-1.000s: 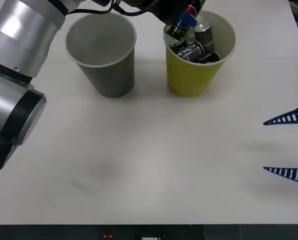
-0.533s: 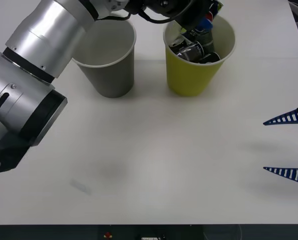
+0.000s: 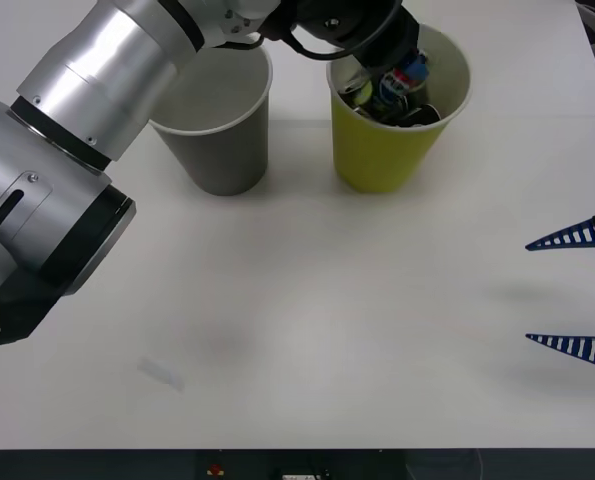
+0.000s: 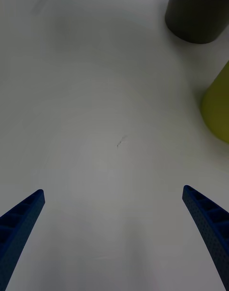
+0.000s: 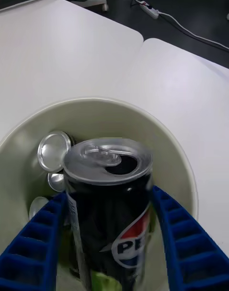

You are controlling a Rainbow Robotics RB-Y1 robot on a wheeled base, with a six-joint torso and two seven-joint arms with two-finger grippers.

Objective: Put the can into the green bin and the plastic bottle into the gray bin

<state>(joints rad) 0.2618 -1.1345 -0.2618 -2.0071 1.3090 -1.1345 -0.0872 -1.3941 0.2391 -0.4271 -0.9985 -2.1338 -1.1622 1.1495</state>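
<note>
Blue ribbed fingers (image 5: 33,243) of the left gripper (image 5: 107,238) are opening on either side of the can (image 5: 109,195), dark body, silver top with the tab popped, sitting upright between them. It hangs right over the mouth of the green bin (image 3: 382,150), low enough that it looks partly inside the rim, with a few other cans (image 5: 53,150) already lying in the bottom. So I'd say we're at the drop-off step for the can: the fingers are already spreading so it falls in, next move is pulling the arm up clear of the rim. Gray bin (image 3: 217,140) stands just beside the green one on the white surface (image 3: 307,320). Right gripper (image 3: 577,290) is parked at the near right, well away, fingers spread wide and holding nothing.
</note>
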